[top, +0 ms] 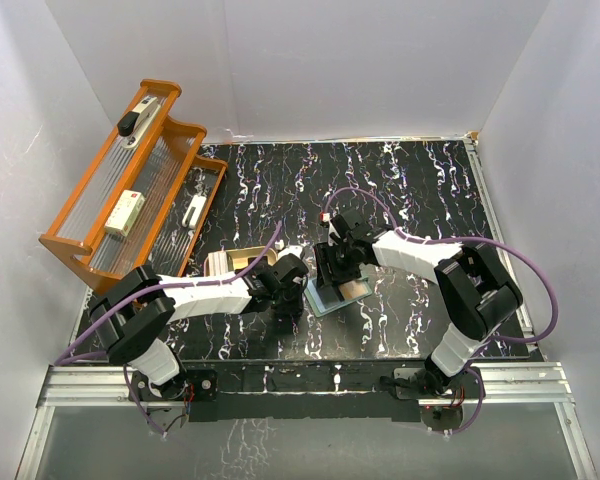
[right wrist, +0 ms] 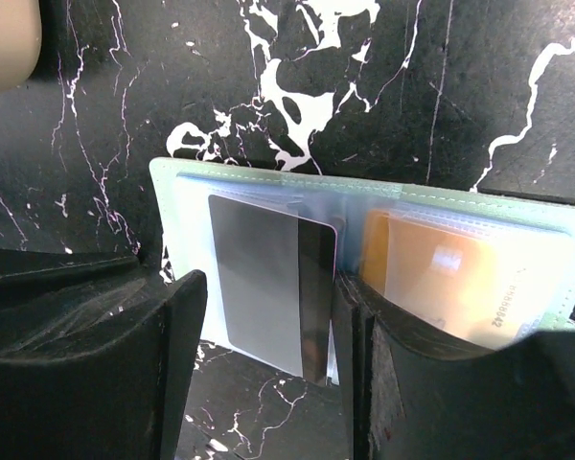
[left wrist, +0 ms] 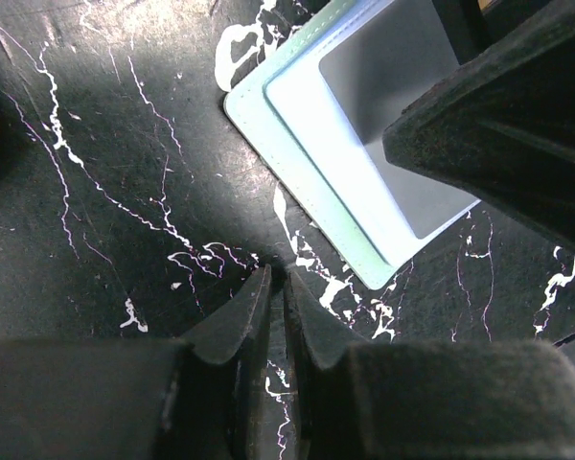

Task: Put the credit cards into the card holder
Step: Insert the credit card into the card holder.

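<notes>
The holder [top: 320,298] lies open on the table [top: 400,190], near its centre. The right gripper [right wrist: 268,355] clasps a dark card [right wrist: 259,278] by its two long edges, and the card is partly in the left sleeve. An orange card [right wrist: 441,278] sits in the right sleeve. The left gripper [left wrist: 276,280] is pinched closed and empty, with its tips at the table just beside a holder corner.

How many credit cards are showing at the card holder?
2. A grey card is held between the right fingers, partly inside the card holder; an orange card sits in its other half. More may hide behind.
</notes>
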Controlling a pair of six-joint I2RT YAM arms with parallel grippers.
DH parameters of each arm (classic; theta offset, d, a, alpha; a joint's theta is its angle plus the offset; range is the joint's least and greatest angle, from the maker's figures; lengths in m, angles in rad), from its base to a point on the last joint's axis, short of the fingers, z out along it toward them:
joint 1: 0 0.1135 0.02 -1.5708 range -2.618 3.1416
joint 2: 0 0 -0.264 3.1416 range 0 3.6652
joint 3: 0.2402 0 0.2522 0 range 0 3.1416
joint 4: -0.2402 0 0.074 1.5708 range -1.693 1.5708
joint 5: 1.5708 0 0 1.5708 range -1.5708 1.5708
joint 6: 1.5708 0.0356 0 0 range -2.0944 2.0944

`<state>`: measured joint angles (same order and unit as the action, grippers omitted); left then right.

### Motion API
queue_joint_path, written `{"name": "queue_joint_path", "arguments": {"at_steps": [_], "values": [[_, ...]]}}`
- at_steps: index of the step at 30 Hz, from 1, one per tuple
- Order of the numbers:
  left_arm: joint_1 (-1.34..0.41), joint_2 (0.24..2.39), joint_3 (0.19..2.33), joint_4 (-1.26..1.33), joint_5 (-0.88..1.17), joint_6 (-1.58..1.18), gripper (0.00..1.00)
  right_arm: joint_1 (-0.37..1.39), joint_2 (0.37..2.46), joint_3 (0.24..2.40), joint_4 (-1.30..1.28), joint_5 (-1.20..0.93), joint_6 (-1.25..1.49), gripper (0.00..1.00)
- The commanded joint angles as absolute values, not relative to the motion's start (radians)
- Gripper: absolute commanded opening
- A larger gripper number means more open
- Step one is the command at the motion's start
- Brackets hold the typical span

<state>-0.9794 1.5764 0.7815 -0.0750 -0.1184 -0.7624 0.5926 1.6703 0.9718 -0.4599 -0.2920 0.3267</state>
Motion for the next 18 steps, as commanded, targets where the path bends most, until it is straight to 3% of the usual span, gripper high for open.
{"name": "queue_joint_path", "arguments": {"at_steps": [1,10,18], "values": [[-0.982,1.540,0.765,-0.083,-0.162,-0.764,0.10,0.590,1.656,0.950,-0.400,-0.331,0.391,0.51],[-0.982,1.535,0.750,-0.075,-0.163,-0.772,0.10,0.600,1.629,0.895,-0.309,-0.378,0.472,0.48],[-0.982,1.537,0.752,-0.071,-0.166,-0.770,0.10,0.628,1.616,0.857,-0.261,-0.399,0.511,0.36]]}}
